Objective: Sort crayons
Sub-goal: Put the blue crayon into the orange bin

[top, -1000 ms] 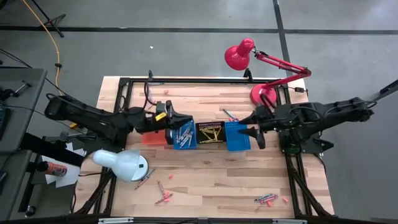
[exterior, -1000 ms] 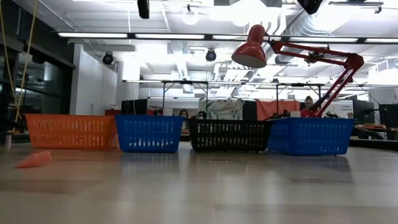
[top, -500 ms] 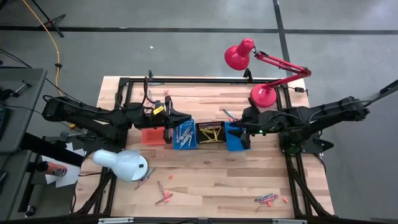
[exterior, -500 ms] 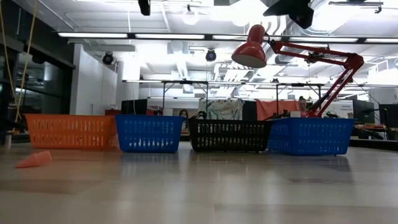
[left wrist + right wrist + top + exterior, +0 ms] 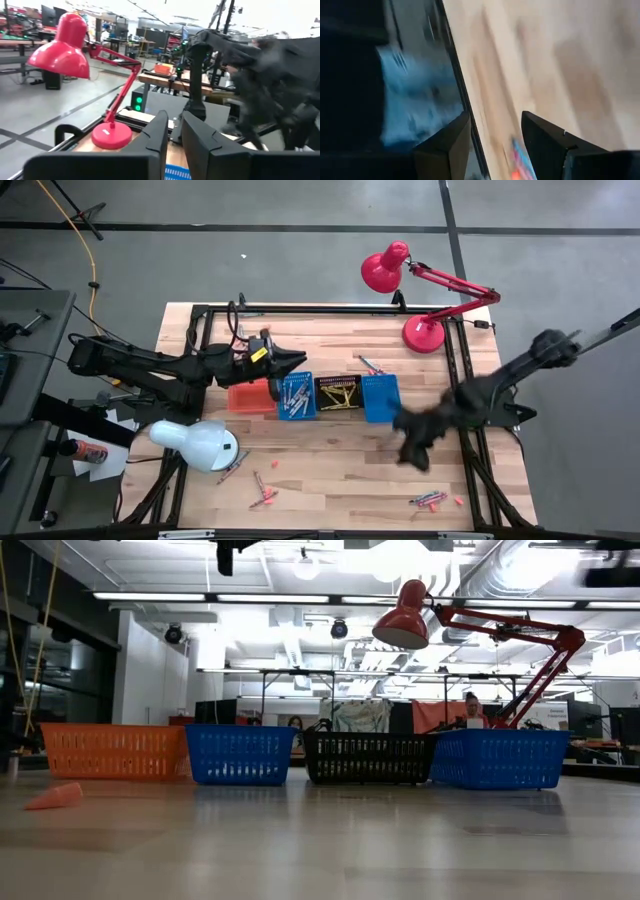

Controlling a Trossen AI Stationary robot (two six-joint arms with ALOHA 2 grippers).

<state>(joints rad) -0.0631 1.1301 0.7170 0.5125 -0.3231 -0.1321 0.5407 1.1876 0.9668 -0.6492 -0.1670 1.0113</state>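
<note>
Altogether four baskets (image 5: 330, 395) in a row, both tools empty: left tool (image 5: 298, 361) nearly closed, right tool (image 5: 412, 452) open.

Left arm reaches in from the table's (image 5: 330, 470) left edge, level above it; left gripper (image 5: 297, 361) over the table's middle, fingers (image 5: 159, 131) nearly together. Right arm folded at the right edge, blurred; right gripper (image 5: 412, 448) angled down, fingers (image 5: 547, 137) parted.
</note>
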